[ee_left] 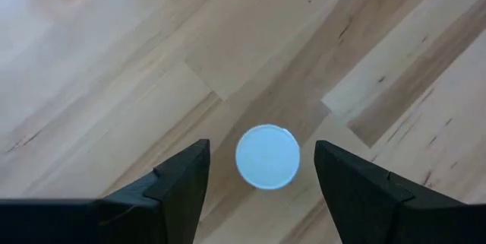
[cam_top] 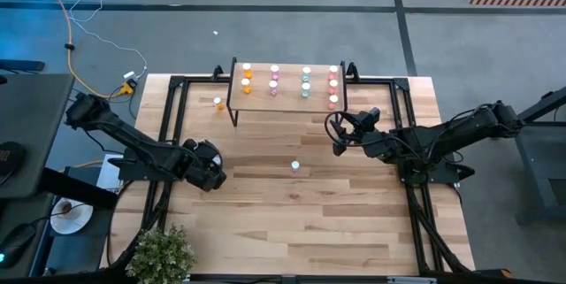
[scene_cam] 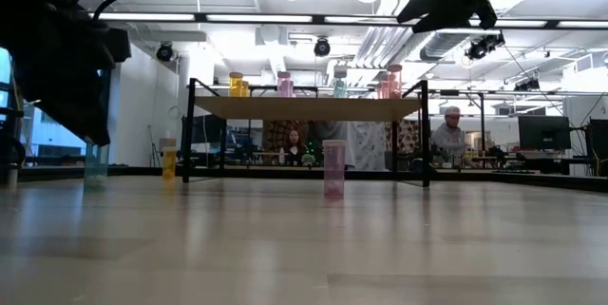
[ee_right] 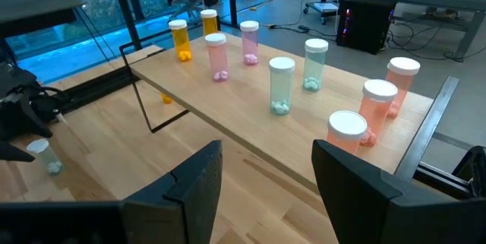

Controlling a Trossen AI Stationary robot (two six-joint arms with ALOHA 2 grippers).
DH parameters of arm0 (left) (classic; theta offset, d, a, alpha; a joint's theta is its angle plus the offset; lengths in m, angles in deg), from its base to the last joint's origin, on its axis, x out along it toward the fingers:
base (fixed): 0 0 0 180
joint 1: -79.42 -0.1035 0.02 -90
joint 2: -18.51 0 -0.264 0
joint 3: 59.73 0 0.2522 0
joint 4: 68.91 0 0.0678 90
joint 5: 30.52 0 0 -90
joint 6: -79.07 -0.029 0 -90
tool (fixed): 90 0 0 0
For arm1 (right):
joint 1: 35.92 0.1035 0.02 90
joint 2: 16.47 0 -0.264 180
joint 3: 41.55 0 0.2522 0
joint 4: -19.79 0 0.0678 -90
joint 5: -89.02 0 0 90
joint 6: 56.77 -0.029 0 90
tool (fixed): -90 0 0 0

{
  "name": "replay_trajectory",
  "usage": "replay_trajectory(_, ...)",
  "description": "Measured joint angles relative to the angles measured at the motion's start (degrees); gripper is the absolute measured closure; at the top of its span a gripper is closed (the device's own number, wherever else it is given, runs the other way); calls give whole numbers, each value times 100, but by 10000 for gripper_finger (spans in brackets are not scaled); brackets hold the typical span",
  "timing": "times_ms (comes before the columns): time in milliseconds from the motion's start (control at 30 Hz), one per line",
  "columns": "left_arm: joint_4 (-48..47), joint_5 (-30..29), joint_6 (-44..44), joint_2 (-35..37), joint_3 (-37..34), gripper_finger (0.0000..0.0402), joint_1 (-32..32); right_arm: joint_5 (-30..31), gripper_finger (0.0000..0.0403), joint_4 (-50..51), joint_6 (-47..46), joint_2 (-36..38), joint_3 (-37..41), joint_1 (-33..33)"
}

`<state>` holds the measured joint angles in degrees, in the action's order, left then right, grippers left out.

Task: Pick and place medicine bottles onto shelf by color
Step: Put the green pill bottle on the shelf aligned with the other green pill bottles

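We find the left tool directly above a teal bottle, its two fingers spread wide and empty, one on each side of the white cap, with bare wood showing between each finger and the cap. The bottle stands upright on the tabletop, so its long axis runs straight up toward the tool, and the wrist view looks down on the round cap end-on. We judge that the coming move is a straight drop along that axis followed by a squeeze, with little sideways correction needed because the cap sits close to midway between the fingers. In the high view the left tool hangs over the left part of the tabletop, well apart from the shelf, which stands at the far edge with bottles already grouped in rows by colour. The right tool is also spread and empty, hovering just in front of the shelf's right end, so the left arm is plainly the nearer one to this bottle. Another bottle stands alone near the middle of the tabletop, between the two arms, and an orange bottle waits just beside the shelf's left leg.
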<state>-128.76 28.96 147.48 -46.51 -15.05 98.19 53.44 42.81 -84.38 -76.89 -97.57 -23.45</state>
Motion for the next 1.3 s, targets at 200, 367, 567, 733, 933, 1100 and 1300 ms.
replay_trajectory(200, -6, 109, -2, -168, 0, 190, 0, 0, 205, 0, 0, 0, 0, 0)
replay_trajectory(367, -13, -26, -4, -237, 0, 218, 0, 0, 205, 0, 0, 0, 0, 2)
replay_trajectory(567, -4, -48, -109, -237, 0, 250, 0, 0, 205, 0, 0, 0, 0, 1)
replay_trajectory(733, -4, -42, -111, -237, 0, 274, 0, 0, 205, -1, 0, -1, 0, 0)
replay_trajectory(933, 0, -51, -181, -237, 0, 287, 0, 0, 205, 0, 0, 0, 0, 1)
replay_trajectory(1100, 2, -31, -246, -237, 0, 287, 0, 0, 205, 0, 0, -1, 0, 1)
replay_trajectory(1300, 67, 25, -455, -224, 0, 287, 0, -290, 205, -3, -90, 0, 0, 2)
